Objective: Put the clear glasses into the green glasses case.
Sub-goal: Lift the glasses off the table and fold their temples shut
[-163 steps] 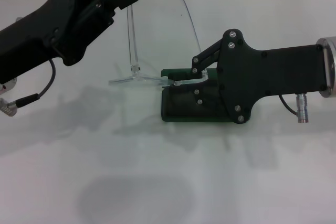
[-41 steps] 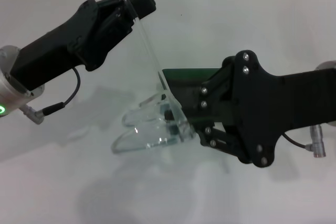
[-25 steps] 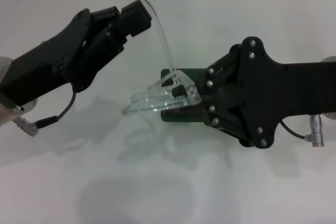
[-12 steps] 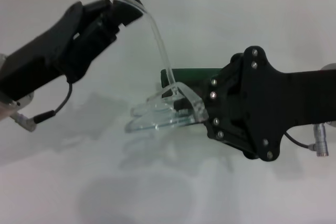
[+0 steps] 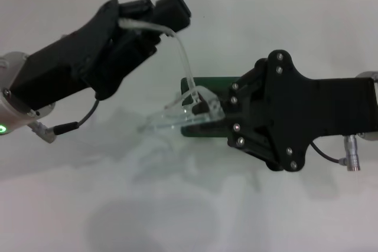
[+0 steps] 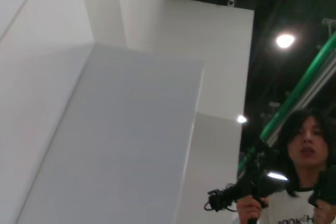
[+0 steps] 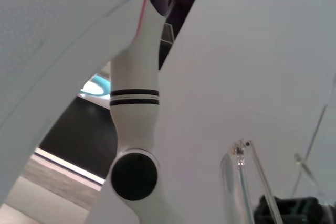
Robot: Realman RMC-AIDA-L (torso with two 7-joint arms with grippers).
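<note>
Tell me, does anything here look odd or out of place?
Yes. The clear glasses are not in the green glasses case but held over its edge, tilted, one arm sticking up. The left end effector is at that arm's tip; the right end effector is at the lens end, hiding most of the case.

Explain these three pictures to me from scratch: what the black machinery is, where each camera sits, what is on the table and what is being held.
The black shapes are a robot's two arms, each ending in a pincer. The head view looks down from the robot's head at a white table. The left pincer holds the tip of one arm of the clear glasses. The right pincer grips their front, above the green glasses case, which lies on the table, mostly hidden. The other two pictures come from cameras on the wrists: the left one shows only walls and a person, the right one part of the glasses and the robot's white body.
</note>
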